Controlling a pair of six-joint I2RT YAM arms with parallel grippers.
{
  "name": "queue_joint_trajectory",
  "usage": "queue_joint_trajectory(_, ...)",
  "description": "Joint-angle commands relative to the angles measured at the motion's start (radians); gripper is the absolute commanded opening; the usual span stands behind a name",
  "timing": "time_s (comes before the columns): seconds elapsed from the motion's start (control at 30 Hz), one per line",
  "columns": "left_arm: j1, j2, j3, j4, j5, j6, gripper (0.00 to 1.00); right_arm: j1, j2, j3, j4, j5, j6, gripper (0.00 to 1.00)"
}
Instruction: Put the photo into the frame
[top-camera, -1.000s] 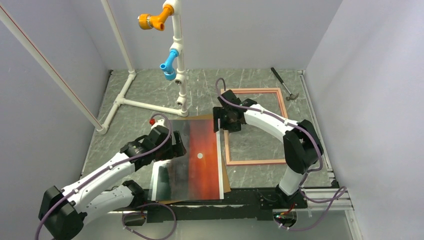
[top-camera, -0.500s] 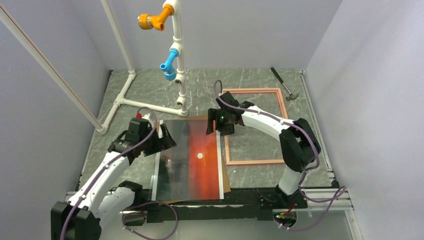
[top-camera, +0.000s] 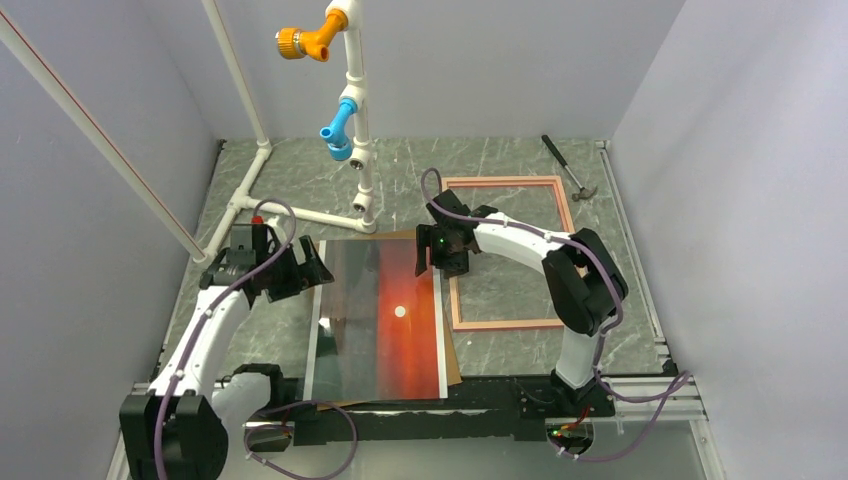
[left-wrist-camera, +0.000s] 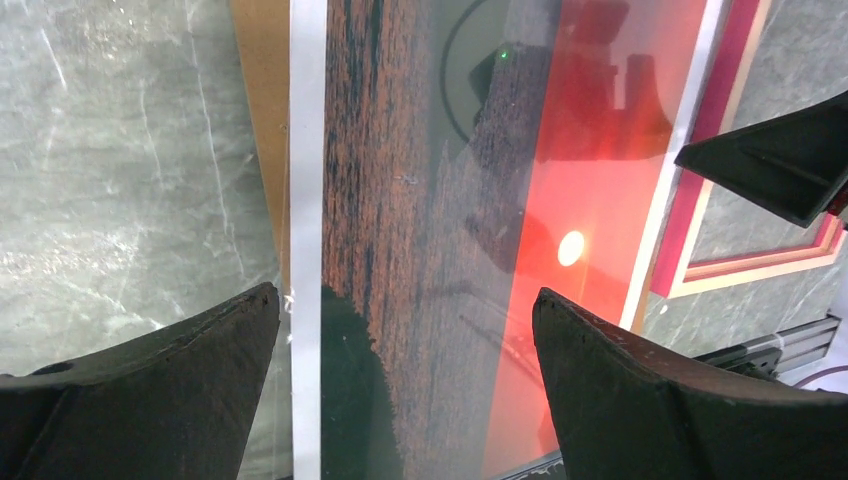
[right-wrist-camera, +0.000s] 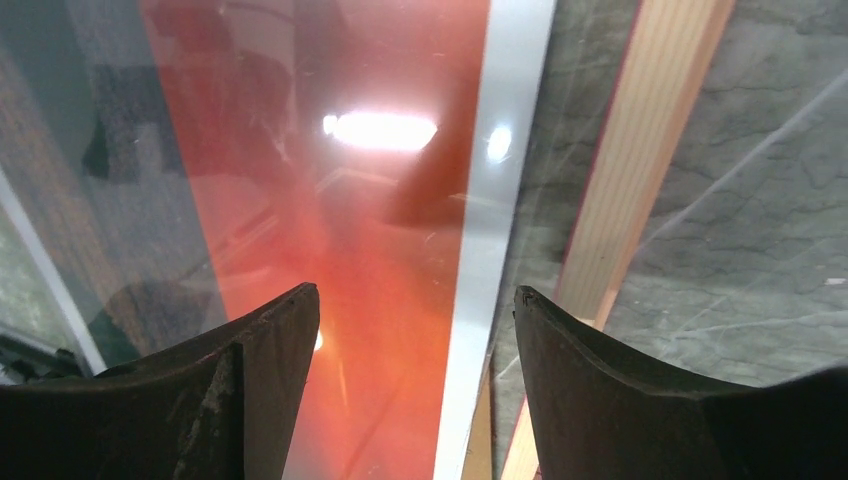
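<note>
The photo (top-camera: 385, 320), a glossy sunset print with white margins, lies face up on a brown backing panel (top-camera: 456, 366) at the table's middle. The frame (top-camera: 505, 323) lies flat just right of it, its thin rim around bare table. My left gripper (top-camera: 305, 270) hovers open over the photo's far left corner. In the left wrist view the photo (left-wrist-camera: 420, 200) fills the gap of the left gripper (left-wrist-camera: 405, 293). My right gripper (top-camera: 436, 256) is open above the photo's far right edge; the right wrist view shows the right gripper (right-wrist-camera: 415, 291) over the orange sky and white margin (right-wrist-camera: 500, 200), with the frame's pale rail (right-wrist-camera: 640, 150) alongside.
A white pipe stand (top-camera: 357, 150) with orange and blue fittings rises behind the photo, its base pipes spreading left. A hammer (top-camera: 570, 168) lies at the far right corner. Grey walls close in on both sides. A metal rail (top-camera: 640, 385) runs along the near edge.
The left arm has swung back and to the left, from over the photo's left half to its far left corner. The right gripper has shifted slightly left, onto the photo's right edge.
</note>
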Motion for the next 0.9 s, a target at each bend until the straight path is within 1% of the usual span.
queue_joint_trajectory(0.0, 0.010, 0.078, 0.041, 0.013, 0.021, 0.073, 0.99, 0.008, 0.019, 0.045, -0.046, 0.086, 0.005, 0.73)
queue_joint_trajectory(0.1, 0.009, 0.139, 0.020, 0.043, 0.036, 0.056, 0.98, 0.010, 0.028, 0.049, -0.054, 0.103, 0.003, 0.74)
queue_joint_trajectory(0.17, 0.009, 0.178, 0.009, 0.057, 0.057, 0.038, 0.95, 0.009, 0.036, 0.050, -0.052, 0.102, 0.003, 0.74)
queue_joint_trajectory(0.27, 0.010, 0.205, -0.031, 0.088, 0.062, -0.008, 0.93, 0.010, 0.052, 0.051, -0.045, 0.097, 0.004, 0.74)
queue_joint_trajectory(0.53, -0.003, 0.174, -0.088, 0.038, -0.102, -0.127, 0.91, 0.010, 0.095, 0.050, -0.020, 0.056, 0.008, 0.74)
queue_joint_trajectory(0.67, -0.016, 0.143, -0.121, 0.034, -0.112, -0.160, 0.92, 0.010, 0.094, 0.045, 0.003, 0.028, 0.010, 0.74)
queue_joint_trajectory(0.87, -0.033, 0.166, -0.145, 0.049, -0.085, -0.183, 0.92, 0.012, 0.103, 0.029, 0.038, -0.015, 0.018, 0.74)
